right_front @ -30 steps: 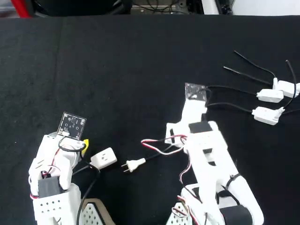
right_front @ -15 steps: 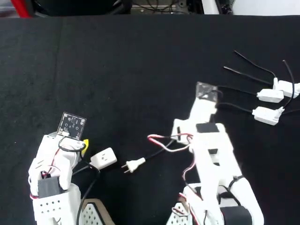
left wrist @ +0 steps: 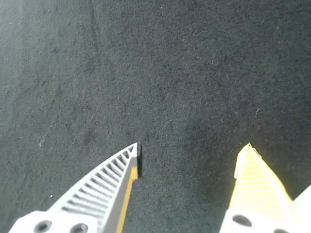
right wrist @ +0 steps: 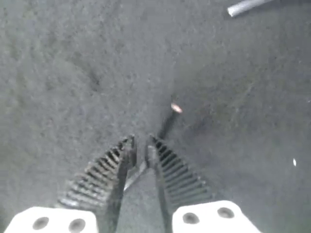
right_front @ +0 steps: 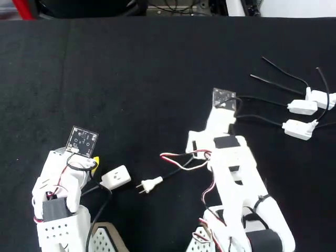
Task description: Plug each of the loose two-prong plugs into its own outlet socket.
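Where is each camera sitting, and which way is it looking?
High view: above the table, looking down on the black cloth, the left arm, the right arm, a loose plug and a socket.
Left wrist view: on the left arm's wrist, looking down at the cloth past its open fingers.
Right wrist view: on the right arm's wrist, looking down past its fingers, nearly shut above a black wire.
Shared: all three see the cloth.

Table [right_front: 157, 68], from centre: outlet socket [right_front: 116, 177] at 7 o'clock. Loose plug [right_front: 150, 185] just off the socket's 4 o'clock, not touching, prongs toward it. Cluster of corded plugs [right_front: 302, 107] at table's 3 o'clock edge, cords trailing toward 9–10 o'clock.
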Controlling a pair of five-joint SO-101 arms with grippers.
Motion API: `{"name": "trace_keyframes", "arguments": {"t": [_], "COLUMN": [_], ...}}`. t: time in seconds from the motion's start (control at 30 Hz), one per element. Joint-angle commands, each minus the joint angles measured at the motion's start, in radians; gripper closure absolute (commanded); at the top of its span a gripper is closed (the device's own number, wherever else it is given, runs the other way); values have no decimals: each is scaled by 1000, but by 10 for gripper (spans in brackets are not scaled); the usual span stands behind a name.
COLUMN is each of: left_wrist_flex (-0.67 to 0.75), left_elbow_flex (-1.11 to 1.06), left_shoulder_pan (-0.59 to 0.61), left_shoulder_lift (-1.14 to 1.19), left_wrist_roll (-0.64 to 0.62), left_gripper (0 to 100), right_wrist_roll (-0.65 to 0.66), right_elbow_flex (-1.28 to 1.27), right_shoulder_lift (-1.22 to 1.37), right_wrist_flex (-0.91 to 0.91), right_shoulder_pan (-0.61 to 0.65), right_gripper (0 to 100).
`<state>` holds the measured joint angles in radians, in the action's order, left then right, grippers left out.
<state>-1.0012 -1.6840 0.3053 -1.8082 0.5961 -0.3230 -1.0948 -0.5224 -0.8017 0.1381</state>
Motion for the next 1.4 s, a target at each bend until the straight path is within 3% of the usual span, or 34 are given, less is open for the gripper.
{"name": "trace_keyframes", "arguments": {"t": [0.0, 0.47, 0.73, 1.07, 1.37], "left_wrist_flex": [-5, -5, -5, -5, -5], "left_elbow_flex": [-16, -16, -16, -16, -16], "left_shoulder_pan": [1, 1, 1, 1, 1], "left_shoulder_lift": [-5, -5, -5, -5, -5], "left_wrist_roll": [12, 14, 14, 15, 15], "left_gripper": [686, 686, 687, 687, 687], "right_wrist_roll": [-6, -9, -12, -9, 21], "right_elbow_flex": [30, 74, 16, 48, 226], "right_shoulder_lift": [36, 67, 67, 67, 119], "right_wrist_flex": [23, -84, 86, 109, 295], "right_shoulder_pan": [8, -48, -48, -54, -52], "right_gripper": [899, 899, 986, 986, 986]}}
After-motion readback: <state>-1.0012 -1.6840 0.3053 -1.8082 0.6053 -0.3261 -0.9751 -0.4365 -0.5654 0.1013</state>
